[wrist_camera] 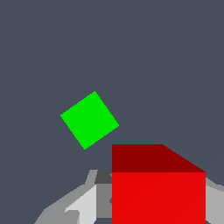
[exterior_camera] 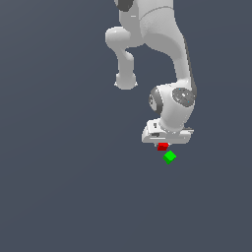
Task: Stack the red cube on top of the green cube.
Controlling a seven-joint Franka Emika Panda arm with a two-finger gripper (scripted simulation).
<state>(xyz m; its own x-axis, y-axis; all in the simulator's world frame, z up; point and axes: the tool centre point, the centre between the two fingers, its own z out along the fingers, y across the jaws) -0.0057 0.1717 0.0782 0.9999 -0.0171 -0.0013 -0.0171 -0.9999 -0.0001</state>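
Observation:
The red cube [exterior_camera: 163,146] sits just under the white gripper [exterior_camera: 164,145] in the exterior view, partly hidden by the hand. In the wrist view the red cube [wrist_camera: 158,188] fills the space between the grey fingers [wrist_camera: 81,205], which are shut on it. The green cube [exterior_camera: 170,157] lies on the grey floor just below and to the exterior view's right of the red cube, a small gap apart. In the wrist view the green cube [wrist_camera: 89,119] is seen from above, turned at an angle, beyond the held red cube.
The white Panda arm [exterior_camera: 167,59] reaches down from the top of the exterior view. A plain dark grey floor [exterior_camera: 59,172] lies all around the cubes.

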